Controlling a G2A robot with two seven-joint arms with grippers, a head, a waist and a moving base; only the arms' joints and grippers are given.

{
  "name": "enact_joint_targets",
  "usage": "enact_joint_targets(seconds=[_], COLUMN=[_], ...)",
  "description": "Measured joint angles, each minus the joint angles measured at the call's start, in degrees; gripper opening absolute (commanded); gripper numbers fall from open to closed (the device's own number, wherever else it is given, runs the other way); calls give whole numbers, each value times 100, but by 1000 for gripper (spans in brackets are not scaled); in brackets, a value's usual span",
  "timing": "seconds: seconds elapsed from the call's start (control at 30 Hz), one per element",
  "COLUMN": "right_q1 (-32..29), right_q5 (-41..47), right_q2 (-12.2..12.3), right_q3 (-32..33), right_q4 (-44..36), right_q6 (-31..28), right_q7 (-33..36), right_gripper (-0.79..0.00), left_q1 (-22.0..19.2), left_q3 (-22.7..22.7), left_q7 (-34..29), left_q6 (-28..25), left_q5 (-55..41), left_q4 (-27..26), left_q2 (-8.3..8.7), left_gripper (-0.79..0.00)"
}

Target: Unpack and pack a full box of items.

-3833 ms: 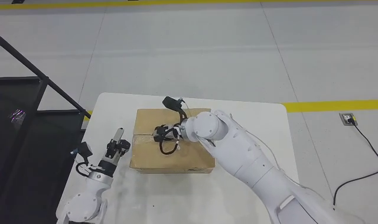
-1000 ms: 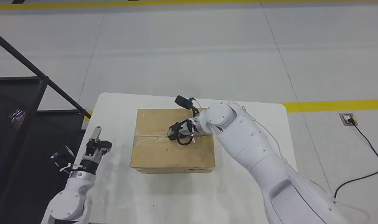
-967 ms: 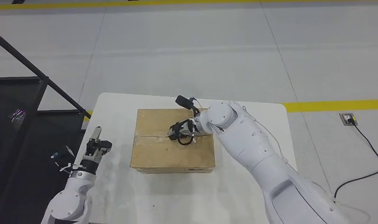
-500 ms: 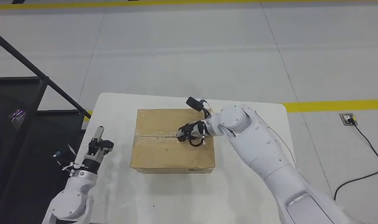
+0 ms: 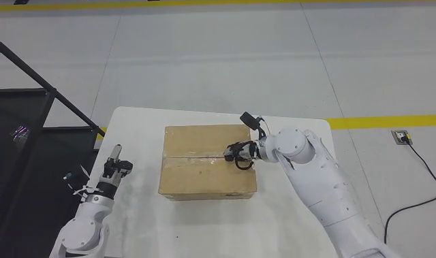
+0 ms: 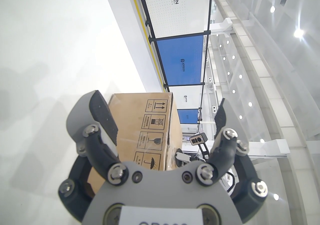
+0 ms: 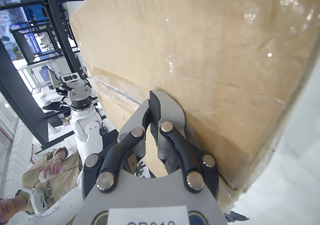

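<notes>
We see the right gripper (image 7: 153, 101) clenched tight, tips on the closed box (image 5: 208, 161) at its taped seam. The left gripper (image 6: 160, 102) sits well apart, spread wide, holding nothing.

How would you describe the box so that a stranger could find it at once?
Look at the white table; near its middle stands a closed brown cardboard box with a taped seam across its top. The right hand, shut, touches that seam near one end. Nothing else on the table is brown.
</notes>
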Motion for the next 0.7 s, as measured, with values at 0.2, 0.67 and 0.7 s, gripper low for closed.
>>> enact_joint_targets(seconds=[0.2,0.67,0.7], right_q1=[-329,-670,-712], right_q5=[-56,-191,-166], right_q2=[139,360,376], right_q3=[311,772,828], right_q4=[-541,-1018,-1063], right_q6=[142,549,551], right_q7=[19,42,22], right_gripper=[-785,-785,-785], left_q1=[-64,-263,-280], left_q3=[-8,-95,-113], left_q7=[-48,-218,-237], left_q6=[20,27,34], left_q5=[1,-61,-70], left_q4=[51,210,222], left_q2=[8,41,45], left_gripper=[0,0,0])
